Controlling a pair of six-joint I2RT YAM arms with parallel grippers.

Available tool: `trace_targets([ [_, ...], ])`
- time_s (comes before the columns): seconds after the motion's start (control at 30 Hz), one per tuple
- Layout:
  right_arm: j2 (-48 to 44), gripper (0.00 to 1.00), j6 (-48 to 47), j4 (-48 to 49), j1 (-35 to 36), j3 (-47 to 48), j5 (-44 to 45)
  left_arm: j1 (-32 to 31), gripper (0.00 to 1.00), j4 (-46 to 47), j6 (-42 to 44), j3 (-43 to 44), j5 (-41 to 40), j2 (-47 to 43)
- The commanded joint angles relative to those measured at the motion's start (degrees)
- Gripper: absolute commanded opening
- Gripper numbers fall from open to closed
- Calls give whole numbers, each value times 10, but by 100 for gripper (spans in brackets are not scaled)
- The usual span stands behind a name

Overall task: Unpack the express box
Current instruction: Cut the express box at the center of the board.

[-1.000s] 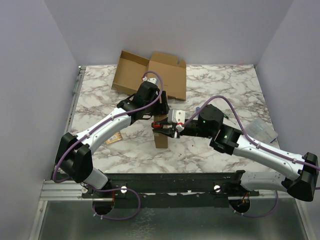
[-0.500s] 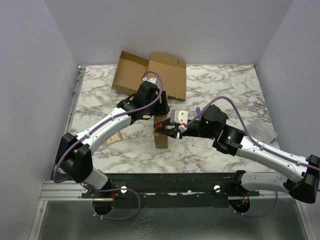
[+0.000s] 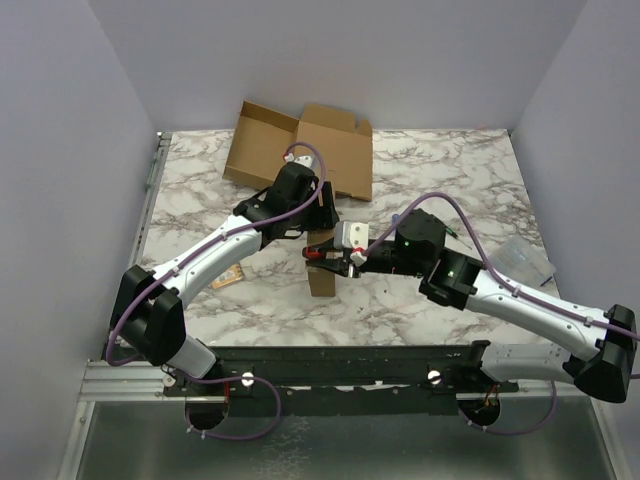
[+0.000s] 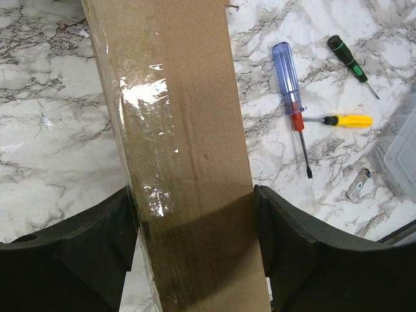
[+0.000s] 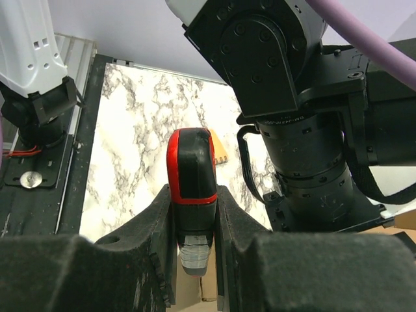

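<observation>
Left hand (image 4: 193, 221) is clamped on the express box (image 4: 175, 117), one finger on each long side. The box sits mid-counter between the two arms, sealed. Its long axis runs away from the left hand down toward the counter (image 4: 52, 130), and the clear tape strip (image 4: 146, 130) follows that axis. Can't tell if the far end rests on the counter. Right hand (image 5: 193, 224) is closed on a red-and-black cutter (image 5: 191, 162) with its nose aimed at the box just ahead of it; blade not visible. The right hand is the one working, so the cut likely has to track the tape lengthwise. Blue screwdriver (image 4: 289, 78) lies apart on the counter.
</observation>
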Motion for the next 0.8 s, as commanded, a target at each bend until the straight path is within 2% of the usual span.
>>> trace_targets([
  [0.0,18,1,-18,26,1,9,-8,-1,47,-34,-18,-9,30,1],
  [0.17,22,1,-28,41,2,19,-7,-1,45,-34,-20,-12,29,1],
  [0.33,36,1,-39,76,2,10,-7,-1,37,-34,-32,-18,29,0],
  [0.47,35,1,-40,134,2,-16,-10,-1,27,-31,-55,-27,23,-7],
  [0.67,36,1,-41,291,2,-100,-30,-1,8,-23,-101,-45,12,-12],
  [0.77,43,1,-36,335,2,-120,-39,-1,0,-23,-111,-48,8,-14],
])
